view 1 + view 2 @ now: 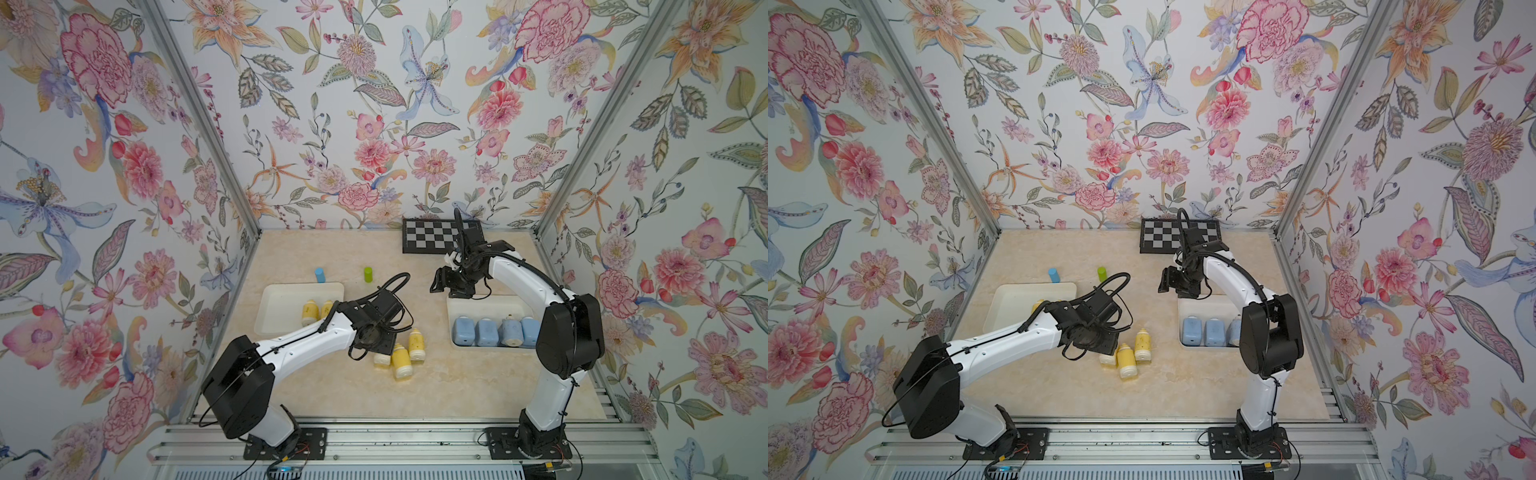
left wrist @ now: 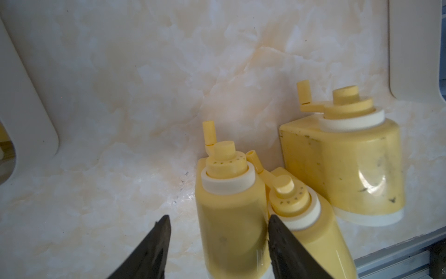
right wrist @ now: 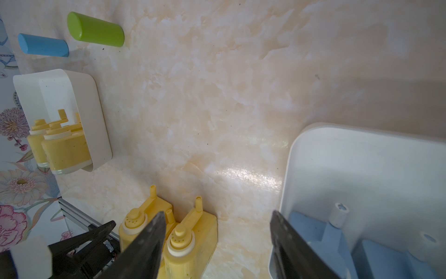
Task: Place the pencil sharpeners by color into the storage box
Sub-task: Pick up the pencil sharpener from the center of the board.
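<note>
Three yellow pencil sharpeners (image 1: pixel 401 361) lie close together on the table in both top views. My left gripper (image 2: pixel 217 219) is open and straddles one yellow sharpener (image 2: pixel 229 217). One finger touches its side and a gap shows at the other finger. A second sharpener (image 2: pixel 289 200) lies against it and a third (image 2: pixel 342 169) sits just beyond. Two more yellow sharpeners (image 1: pixel 309 311) sit in the left storage box (image 1: pixel 291 291). Several blue sharpeners (image 1: pixel 487 331) fill the right storage box (image 1: pixel 478 301). My right gripper (image 3: pixel 218 215) hangs open and empty above the table by that box's corner.
A small blue cylinder (image 1: pixel 319 274) and a green cylinder (image 1: pixel 368 274) stand behind the left box. A checkerboard (image 1: pixel 432 241) lies at the back wall. A metal rail (image 1: pixel 395 440) runs along the front edge.
</note>
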You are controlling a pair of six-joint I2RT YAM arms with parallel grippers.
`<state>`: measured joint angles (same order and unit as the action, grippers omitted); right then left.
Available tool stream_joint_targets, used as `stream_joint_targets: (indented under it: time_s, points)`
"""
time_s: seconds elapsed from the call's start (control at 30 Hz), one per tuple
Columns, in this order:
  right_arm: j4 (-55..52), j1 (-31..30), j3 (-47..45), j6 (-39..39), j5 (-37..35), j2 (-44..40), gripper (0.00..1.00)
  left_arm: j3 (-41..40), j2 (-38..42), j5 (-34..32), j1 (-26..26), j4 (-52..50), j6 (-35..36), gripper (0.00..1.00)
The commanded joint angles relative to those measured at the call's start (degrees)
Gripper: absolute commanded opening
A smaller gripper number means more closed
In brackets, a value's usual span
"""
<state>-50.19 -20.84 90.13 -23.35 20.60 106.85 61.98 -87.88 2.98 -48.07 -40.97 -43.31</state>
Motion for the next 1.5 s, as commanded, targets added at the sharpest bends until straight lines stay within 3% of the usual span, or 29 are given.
stream_joint_targets:
  time_s: [0.0,0.53,1.47]
  points:
    - [0.08,0.36,-1.07,0.35,-0.39,-1.90,0.70,1.54,-0.99,-0.26,-0.96,-2.43,0.28,0.64]
    - [0.81,0.58,-2.23,0.52,-0.20,-2.50,0.70,3.17,-6.02,-0.56,-1.92,-4.06,0.62,0.59]
    - [1.06,0.65,-0.48,0.47,0.88,-1.20,0.70,3.60,-7.34,-3.51,-1.91,-7.16,1.15,0.47]
